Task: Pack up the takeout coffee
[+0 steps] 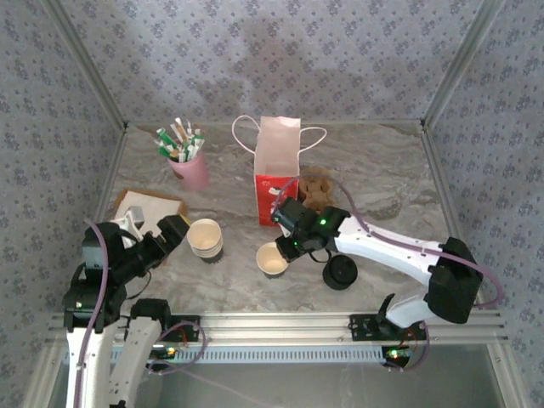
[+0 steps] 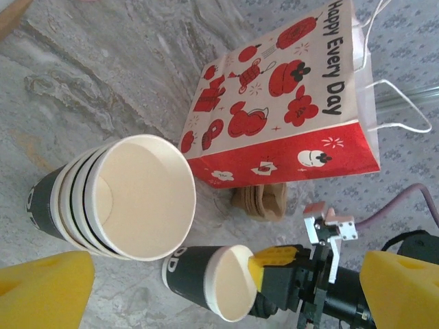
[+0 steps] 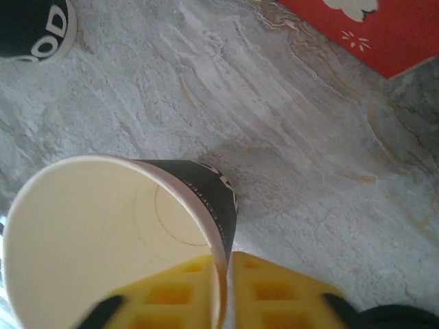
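The takeout coffee is a black paper cup (image 1: 272,258) with a cream inside and no lid on it. It stands on the marble table in front of the red-and-white paper bag (image 1: 277,170). My right gripper (image 1: 285,246) is shut on the cup's rim (image 3: 218,260), one yellow finger inside the wall and one outside. A black lid (image 1: 339,274) lies on the table to the cup's right. My left gripper (image 1: 166,234) is open at the left, facing the cup (image 2: 206,277) and the bag (image 2: 281,103) with nothing between its fingers.
A stack of nested cups (image 1: 205,239) stands left of the held cup. A pink cup with sachets (image 1: 189,166) is at the back left. Brown moulded cup carriers lie right of the bag. A flat cardboard box (image 1: 149,206) sits by the left arm.
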Motion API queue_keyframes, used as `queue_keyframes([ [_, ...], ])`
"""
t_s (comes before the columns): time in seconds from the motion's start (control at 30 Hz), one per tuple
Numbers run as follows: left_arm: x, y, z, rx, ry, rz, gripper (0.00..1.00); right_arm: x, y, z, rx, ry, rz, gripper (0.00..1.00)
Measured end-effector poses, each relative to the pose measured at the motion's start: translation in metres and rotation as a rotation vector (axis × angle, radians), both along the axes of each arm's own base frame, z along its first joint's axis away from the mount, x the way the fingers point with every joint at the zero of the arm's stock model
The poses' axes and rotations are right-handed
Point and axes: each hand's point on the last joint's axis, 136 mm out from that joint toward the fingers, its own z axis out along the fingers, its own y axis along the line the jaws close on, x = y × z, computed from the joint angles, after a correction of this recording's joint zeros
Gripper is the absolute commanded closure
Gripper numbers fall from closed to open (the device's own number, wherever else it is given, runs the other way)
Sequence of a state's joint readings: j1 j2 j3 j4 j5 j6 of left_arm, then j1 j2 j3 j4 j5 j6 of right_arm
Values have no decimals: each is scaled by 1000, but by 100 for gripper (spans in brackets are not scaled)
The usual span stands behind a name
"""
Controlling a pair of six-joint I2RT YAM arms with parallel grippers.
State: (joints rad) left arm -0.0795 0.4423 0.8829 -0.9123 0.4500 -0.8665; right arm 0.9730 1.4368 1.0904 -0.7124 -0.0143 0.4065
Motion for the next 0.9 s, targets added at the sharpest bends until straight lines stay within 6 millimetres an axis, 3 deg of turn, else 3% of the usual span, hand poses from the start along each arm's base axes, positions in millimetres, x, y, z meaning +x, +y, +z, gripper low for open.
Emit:
queue_keyframes([
  [0.17, 5, -6, 0, 9, 1, -34, 1, 1, 1, -4, -5, 8, -8, 53],
  [0.33, 7, -15, 1, 18, 0, -85, 1, -1, -4, -1, -13, 12, -18, 27],
  [0.5, 7, -35, 4, 55, -15, -182, 1, -6, -18, 31, 43, -38, -54, 1],
  [0.7, 8, -78, 4, 178, -30, -335, 1, -6, -49, 68, 93, -117, -145, 0],
  [0.8, 6, -104, 1, 259, -46, -412, 1, 0, -73, 70, 59, -134, -250, 0],
  [0.9, 7, -126, -3, 331, -66, -459, 1, 3, -102, 59, 0, -123, -364, 0],
])
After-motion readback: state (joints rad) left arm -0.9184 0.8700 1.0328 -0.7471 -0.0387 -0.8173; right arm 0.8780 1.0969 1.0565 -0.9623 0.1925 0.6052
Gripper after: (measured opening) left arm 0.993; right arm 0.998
